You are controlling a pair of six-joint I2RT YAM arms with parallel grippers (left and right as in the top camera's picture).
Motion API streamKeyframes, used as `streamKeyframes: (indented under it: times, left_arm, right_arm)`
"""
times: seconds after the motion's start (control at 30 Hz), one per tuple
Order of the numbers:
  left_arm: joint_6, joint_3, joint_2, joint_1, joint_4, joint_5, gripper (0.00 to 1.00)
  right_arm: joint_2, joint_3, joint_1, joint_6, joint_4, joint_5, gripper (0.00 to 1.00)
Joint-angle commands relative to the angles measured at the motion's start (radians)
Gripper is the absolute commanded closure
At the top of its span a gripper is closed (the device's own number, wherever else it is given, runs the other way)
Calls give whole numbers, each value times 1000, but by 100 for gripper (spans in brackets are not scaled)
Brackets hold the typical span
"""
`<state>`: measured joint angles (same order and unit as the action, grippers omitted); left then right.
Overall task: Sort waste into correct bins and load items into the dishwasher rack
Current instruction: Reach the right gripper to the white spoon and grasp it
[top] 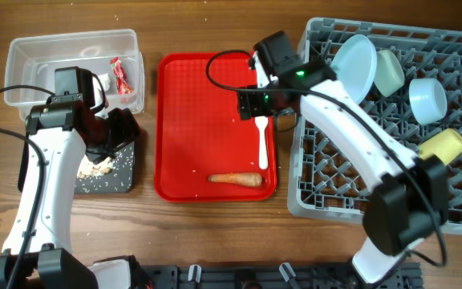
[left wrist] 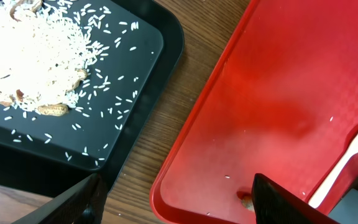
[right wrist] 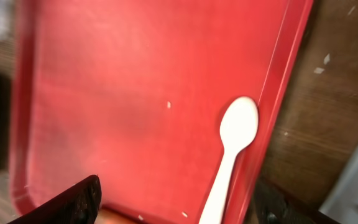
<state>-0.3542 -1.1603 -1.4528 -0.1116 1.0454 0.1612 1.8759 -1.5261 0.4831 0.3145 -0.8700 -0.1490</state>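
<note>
While the right tool (top: 257,107) hangs over the red tray (top: 191,104) with its 2 fingers (right wrist: 73,200) spread apart and empty, the white spoon (top: 262,146) lies just below it, close against the tray's right rim. The spoon's long axis runs toward and away from the robot, passing lengthwise through the gap, so closing would likely pinch across the handle. The rim may crowd 1 finger. The left tool (left wrist: 176,205), also apart and empty, sits by the black tray (left wrist: 148,56), farther off. The dishwasher rack (top: 335,185) stands just right of the tray.
</note>
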Motion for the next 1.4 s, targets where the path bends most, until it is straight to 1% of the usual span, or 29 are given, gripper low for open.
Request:
streamKeyframes:
  times: [0.0,0.23,0.37,0.7,0.73,0.8,0.87,0.9,1.0,1.2,1.3,1.37]
  left_arm:
    - [2,-5,13,-4,3,-2,24]
    - [2,-5,13,-4,3,-2,24]
    - [2,-5,13,-4,3,-2,24]
    - [2,-5,13,-4,7,-2,24]
    - [2,-5,13,-4,7,-2,24]
    - [2,-5,13,-4,7,-2,24]
    - [2,-5,13,-4,7,-2,24]
    - [2,-5,13,-4,7,-2,24]
    - [2,-5,13,-4,7,-2,24]
    - [2,-5,13,-4,7,-2,24]
    - [2,-5,13,-4,7,-2,24]
    - [2,-5,13,-4,7,-2,24]
  right_arm:
    - [90,9,2,56,5,39,21]
    - [211,9,2,63,58,45,21]
    - [238,10,2,76,82,61,21]
    - [275,10,2,89,80,75,22]
    - [275,10,2,89,81,75,24]
    - [275,10,2,106,82,75,34]
    - [275,10,2,108,79,76,42]
    - [275,10,2,108,79,85,43]
    - [275,10,2,131,62,135,44]
    - [275,10,2,130,64,138,45]
    - [275,10,2,130,69,138,53]
    - [275,11,2,130,66,138,54]
